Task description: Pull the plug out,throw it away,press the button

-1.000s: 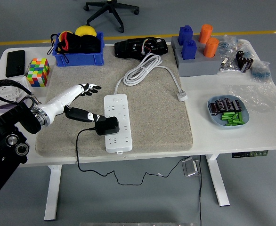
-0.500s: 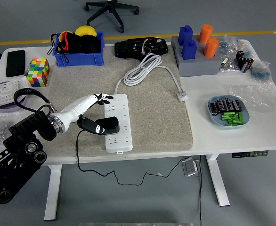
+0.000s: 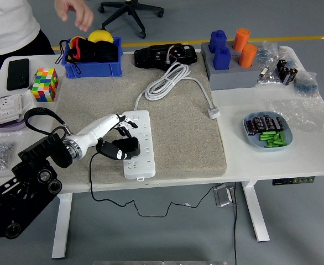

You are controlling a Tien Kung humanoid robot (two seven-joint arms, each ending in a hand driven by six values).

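Grey matting covers the counter (image 3: 272, 160), where the black plug (image 3: 126, 147) sits in the white power strip (image 3: 137, 142). Left hand (image 3: 119, 124) hovers just above it, fingers apparently loosely curled, closing on it.

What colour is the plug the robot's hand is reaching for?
Black. The plug sits in the white power strip, clearest in the head view.

Colourful cube (image 3: 45, 84) far left, blue bin (image 3: 92, 59) behind it, black phone (image 3: 17, 74), plate of batteries (image 3: 267, 131) right
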